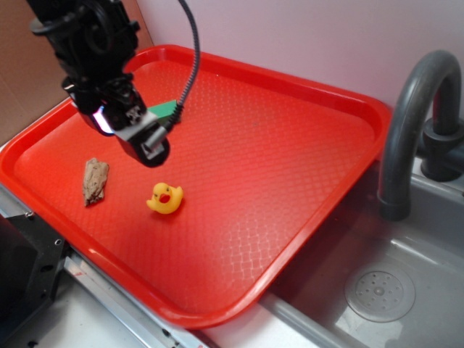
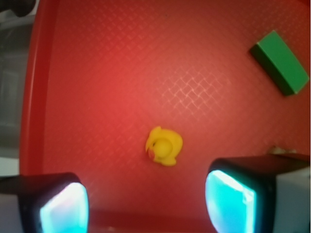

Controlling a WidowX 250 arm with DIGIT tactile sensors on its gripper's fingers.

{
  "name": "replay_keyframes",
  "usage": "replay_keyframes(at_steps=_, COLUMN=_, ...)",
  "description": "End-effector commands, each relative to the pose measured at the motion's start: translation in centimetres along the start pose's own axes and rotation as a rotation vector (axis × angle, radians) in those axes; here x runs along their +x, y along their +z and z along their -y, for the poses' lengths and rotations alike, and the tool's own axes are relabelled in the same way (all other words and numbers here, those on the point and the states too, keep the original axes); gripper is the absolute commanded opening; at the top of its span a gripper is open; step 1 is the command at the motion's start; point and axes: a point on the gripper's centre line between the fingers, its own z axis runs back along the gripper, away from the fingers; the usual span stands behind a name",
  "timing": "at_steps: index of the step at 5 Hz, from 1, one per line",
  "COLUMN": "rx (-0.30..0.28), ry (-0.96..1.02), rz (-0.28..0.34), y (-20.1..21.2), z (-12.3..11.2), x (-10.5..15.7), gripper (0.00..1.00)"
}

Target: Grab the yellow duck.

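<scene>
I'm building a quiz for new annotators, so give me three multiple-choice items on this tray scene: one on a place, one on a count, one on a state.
1. Where does the small yellow rubber duck sit?
A. on the red plastic tray
B. in the grey sink
C. on the green rectangular block

2. How many loose objects lie on the tray?
A. one
B. three
C. five

3. What is the state of the black gripper?
A. shut on the duck
B. shut on the block
C. open, holding nothing

Answers:
1 A: the duck rests directly on the tray's textured floor.
2 B: duck, green block and brown rough lump.
3 C: in the wrist view both fingers stand wide apart, with the duck lying free beyond them.
</scene>
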Motion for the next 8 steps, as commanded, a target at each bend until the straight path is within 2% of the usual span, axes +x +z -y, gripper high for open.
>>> replay_keyframes(at_steps=1, rx=0.049, ry=-0.038, rz=-0.051, y=-3.1, z=-0.1, x=1.1, gripper=1.00)
replay_keyframes(at_steps=2, rx=0.020, ry=-0.060, rz=-0.090, y=-4.7, z=-0.2, x=1.3, gripper=1.00)
replay_keyframes(at_steps=3, rx=0.035, ry=-0.073, rz=-0.132, y=-6.3, z=-0.4, x=1.3, gripper=1.00)
replay_keyframes(at_steps=4, rx=0.095, ry=-0.059, rz=-0.160, y=-7.8, z=-1.2, x=1.4, gripper=1.00)
replay_keyframes(at_steps=5, rx=0.122, ry=-0.069, rz=-0.184, y=-8.7, z=-1.5, x=1.6, gripper=1.00)
replay_keyframes(at_steps=6, rx=0.145, ry=-0.075, rz=-0.189, y=-9.2, z=-1.4, x=1.4, gripper=0.41)
replay_keyframes(at_steps=7, rx=0.141, ry=-0.081, rz=-0.178, y=-8.9, z=-1.3, x=1.1, gripper=0.00)
replay_keyframes(at_steps=8, rx=0.143, ry=-0.065, rz=-0.168, y=-8.3, z=-1.3, x=1.1, gripper=0.00)
